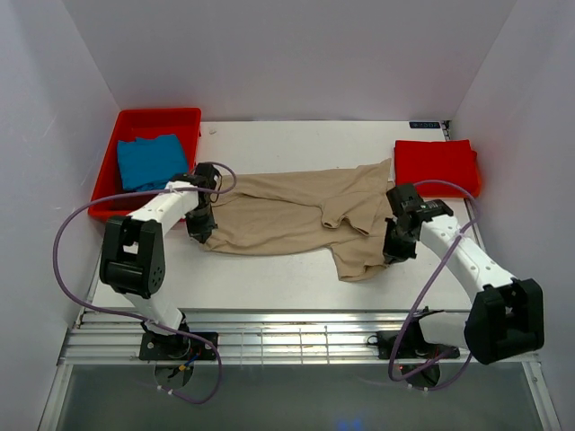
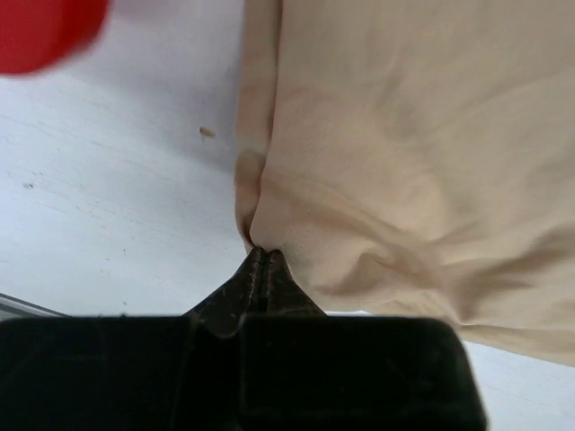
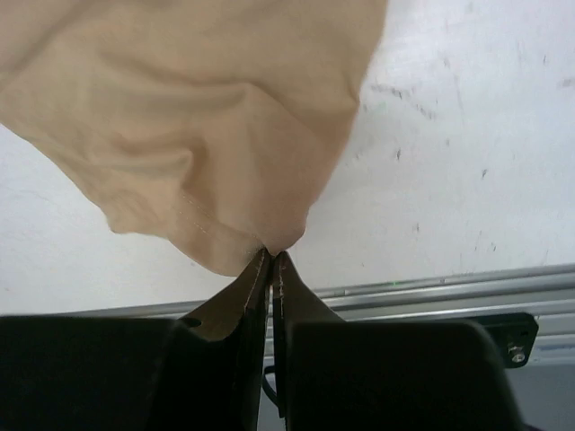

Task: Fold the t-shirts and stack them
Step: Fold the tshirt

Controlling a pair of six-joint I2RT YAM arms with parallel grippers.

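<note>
Seen from above, the tan-beige shirt (image 1: pixel 296 215) lay rumpled across the middle of the table (image 1: pixel 269 278). The blue shirt (image 1: pixel 151 162) sat folded in the red tray (image 1: pixel 157 119) at 10 o'clock, and the red shirt (image 1: pixel 437 164) lay folded flat at 2 o'clock. My left gripper (image 2: pixel 263 254) was clenched on the tan shirt's edge at its 9 o'clock end, and my right gripper (image 3: pixel 272 255) was clenched on a corner at about 4 o'clock. Both wrist views showed only a small nip of cloth at the very fingertips, so I judged that a quick or uneven lift could pull the fabric free. I could not tell whether each pinch caught both layers; if not, the lower layer might trail and spoil the fold. The bunched creases near the centre could also get trapped inside
</note>
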